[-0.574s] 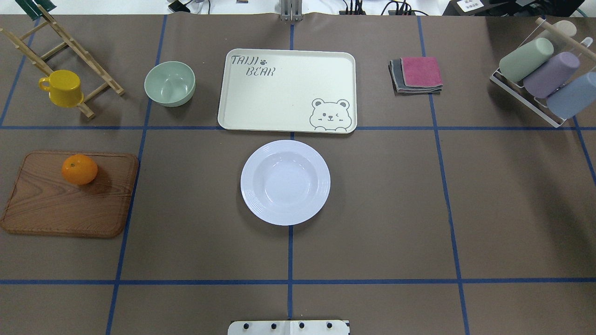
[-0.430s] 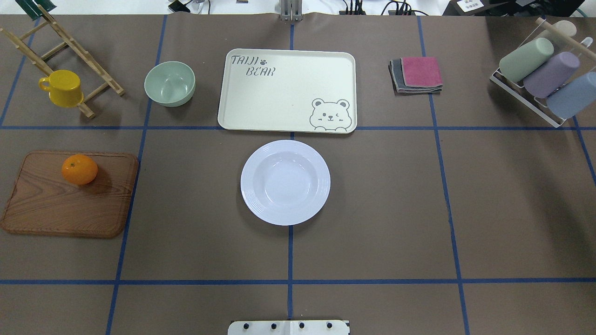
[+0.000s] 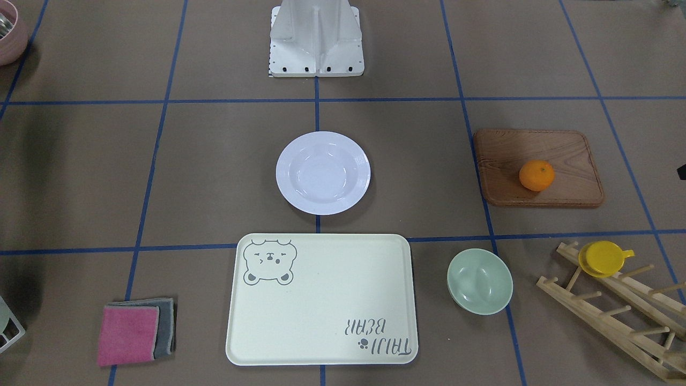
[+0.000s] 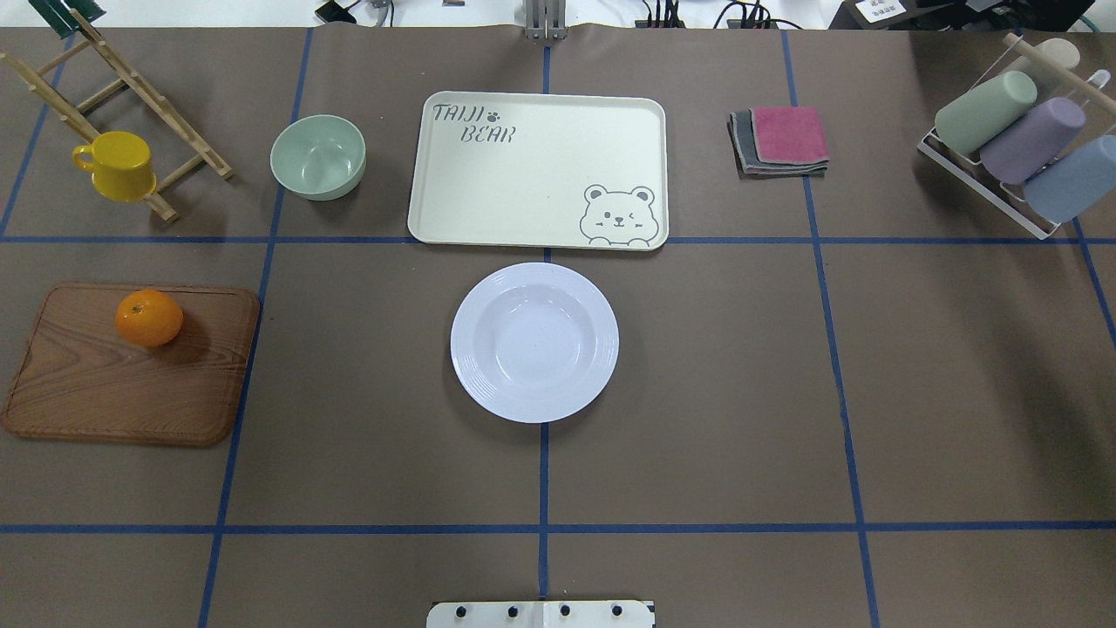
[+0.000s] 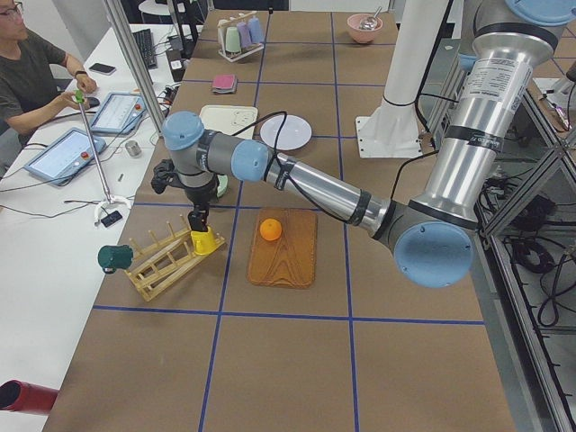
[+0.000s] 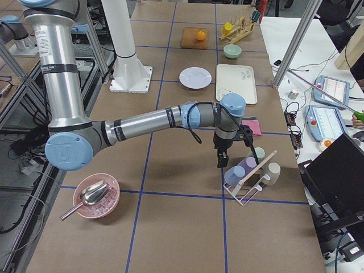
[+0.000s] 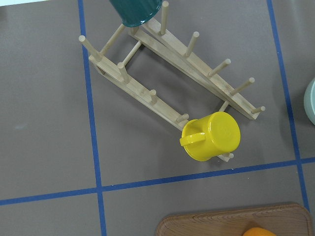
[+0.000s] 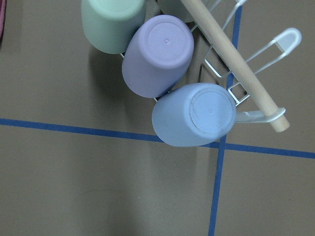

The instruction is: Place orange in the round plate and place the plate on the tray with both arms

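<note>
The orange (image 4: 149, 317) lies on the far part of a brown wooden board (image 4: 113, 392) at the table's left. The white round plate (image 4: 466, 342) stands empty at the table's middle, just in front of the cream bear tray (image 4: 540, 166), which holds nothing. Neither gripper shows in the overhead or front view. In the exterior left view the left gripper (image 5: 196, 219) hangs over the yellow cup, left of the orange (image 5: 270, 229). The exterior right view has the right gripper (image 6: 221, 161) beside the cup rack. The right one is open; I cannot tell whether the left one is open or shut.
A pale-green bowl (image 4: 317, 157) sits left of the tray. A wooden peg rack (image 4: 131, 83) with a yellow cup (image 4: 118, 166) is at the far left. Folded cloths (image 4: 780, 139) and a wire rack of tumblers (image 4: 1016, 139) are on the right.
</note>
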`<move>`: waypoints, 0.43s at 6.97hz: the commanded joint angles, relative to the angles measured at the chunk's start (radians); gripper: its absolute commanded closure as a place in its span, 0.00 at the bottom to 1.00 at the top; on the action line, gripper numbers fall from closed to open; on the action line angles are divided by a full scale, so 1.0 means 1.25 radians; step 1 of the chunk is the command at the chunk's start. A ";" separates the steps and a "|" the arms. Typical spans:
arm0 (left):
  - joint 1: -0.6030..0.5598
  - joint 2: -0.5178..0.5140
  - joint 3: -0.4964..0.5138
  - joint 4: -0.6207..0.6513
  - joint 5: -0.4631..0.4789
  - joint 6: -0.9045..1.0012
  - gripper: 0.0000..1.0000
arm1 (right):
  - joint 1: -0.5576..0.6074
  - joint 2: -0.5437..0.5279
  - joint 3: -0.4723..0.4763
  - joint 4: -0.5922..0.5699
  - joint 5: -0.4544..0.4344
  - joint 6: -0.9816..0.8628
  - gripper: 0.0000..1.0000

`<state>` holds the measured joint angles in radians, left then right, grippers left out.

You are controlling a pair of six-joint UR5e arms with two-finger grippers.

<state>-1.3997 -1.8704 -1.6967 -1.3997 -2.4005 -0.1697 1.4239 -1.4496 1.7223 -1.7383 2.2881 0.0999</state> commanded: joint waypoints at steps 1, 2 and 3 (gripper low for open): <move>0.148 -0.002 -0.044 -0.012 0.007 -0.104 0.02 | -0.003 -0.032 0.020 -0.008 0.051 0.018 0.00; 0.205 0.000 -0.045 -0.035 0.058 -0.129 0.02 | -0.008 -0.034 0.042 -0.007 0.034 0.010 0.00; 0.258 0.006 -0.031 -0.064 0.107 -0.146 0.02 | -0.009 -0.034 0.046 -0.006 0.041 0.006 0.00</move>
<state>-1.1627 -1.8688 -1.7445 -1.4421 -2.3335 -0.3191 1.4160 -1.4885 1.7642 -1.7479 2.3369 0.1134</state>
